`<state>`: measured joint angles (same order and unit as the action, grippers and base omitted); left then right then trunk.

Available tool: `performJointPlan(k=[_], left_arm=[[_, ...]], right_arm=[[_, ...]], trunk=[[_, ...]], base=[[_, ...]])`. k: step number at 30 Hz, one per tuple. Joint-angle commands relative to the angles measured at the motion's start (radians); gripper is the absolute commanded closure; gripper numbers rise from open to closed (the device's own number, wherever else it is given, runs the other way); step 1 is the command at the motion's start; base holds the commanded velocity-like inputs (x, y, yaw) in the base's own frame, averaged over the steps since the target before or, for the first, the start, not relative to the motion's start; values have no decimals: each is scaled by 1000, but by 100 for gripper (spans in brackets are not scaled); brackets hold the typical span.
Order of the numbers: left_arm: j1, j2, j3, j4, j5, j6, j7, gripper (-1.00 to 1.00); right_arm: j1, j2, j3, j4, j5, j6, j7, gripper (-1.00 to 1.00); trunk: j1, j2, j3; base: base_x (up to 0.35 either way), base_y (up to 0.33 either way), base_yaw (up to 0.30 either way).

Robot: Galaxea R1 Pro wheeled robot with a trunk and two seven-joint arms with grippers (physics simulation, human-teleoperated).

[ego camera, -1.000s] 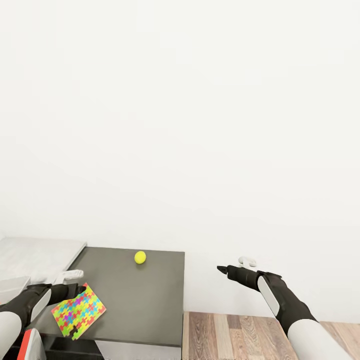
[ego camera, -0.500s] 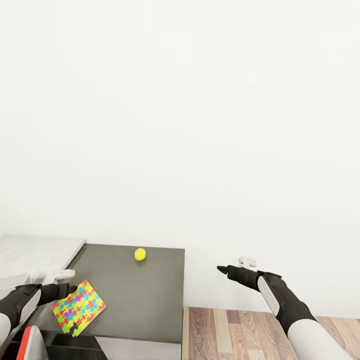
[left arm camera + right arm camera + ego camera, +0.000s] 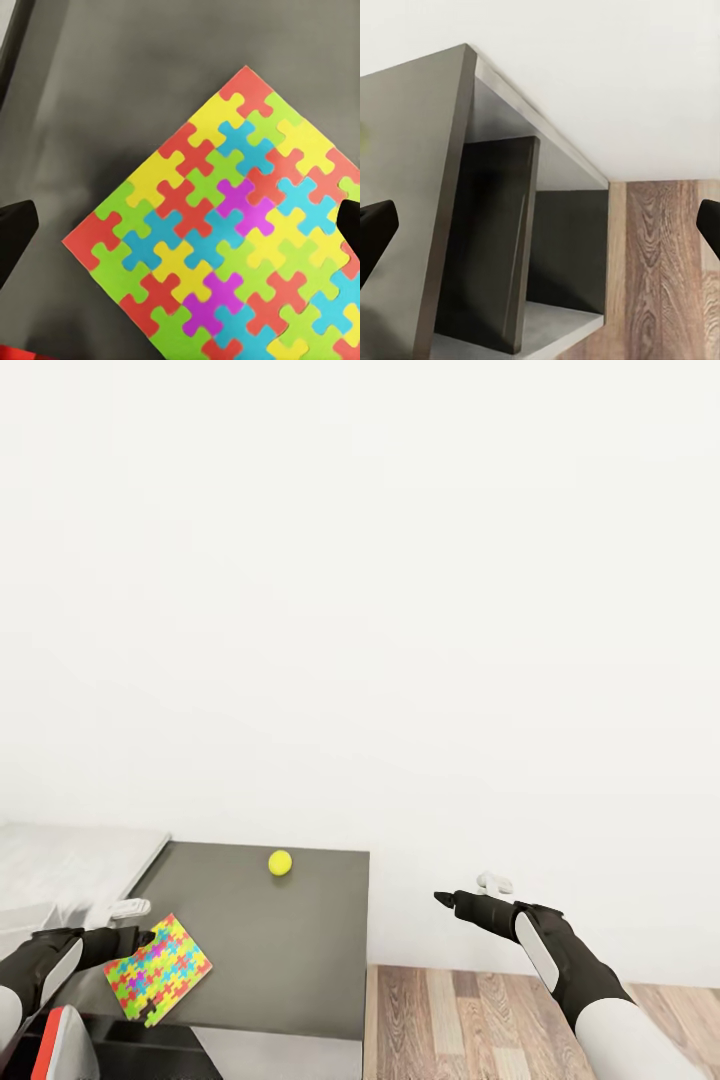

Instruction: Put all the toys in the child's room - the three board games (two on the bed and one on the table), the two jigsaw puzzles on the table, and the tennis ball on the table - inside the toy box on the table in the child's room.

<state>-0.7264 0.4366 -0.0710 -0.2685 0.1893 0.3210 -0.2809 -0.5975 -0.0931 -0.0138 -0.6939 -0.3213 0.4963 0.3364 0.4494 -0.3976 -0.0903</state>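
Left end effector (image 3: 135, 922), fingers spread, hovers directly over the jigsaw puzzle (image 3: 158, 969) lying flat on the counter (image 3: 290, 960), corner toward it; the right arm is well apart.

We drew our left gripper (image 3: 135, 922) back toward the near-left edge of the dark table (image 3: 290, 960), and the jigsaw puzzle (image 3: 158, 970) still lay flat there. Our body moved back slightly, so the whole scene shifted.
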Motion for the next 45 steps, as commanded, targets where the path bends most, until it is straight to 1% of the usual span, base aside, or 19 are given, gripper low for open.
performJointPlan(k=[1, 36, 45], left_arm=[[-1, 1, -8, -1, 10, 6, 0, -100], [-1, 9, -9, -3, 12, 2, 0, -100], [-1, 8, -9, -3, 12, -10, 0, -100]], right_arm=[[-1, 0, -1, -1, -5, 7, 1, -100], [-1, 1, 0, -1, -5, 5, 1, -100], [-1, 1, 0, -1, -5, 5, 0, -100]], trunk=[[1, -2, -4], [1, -2, -61], [1, -2, -65]], base=[[0, 0, 0], [0, 0, 0], [0, 0, 0]])
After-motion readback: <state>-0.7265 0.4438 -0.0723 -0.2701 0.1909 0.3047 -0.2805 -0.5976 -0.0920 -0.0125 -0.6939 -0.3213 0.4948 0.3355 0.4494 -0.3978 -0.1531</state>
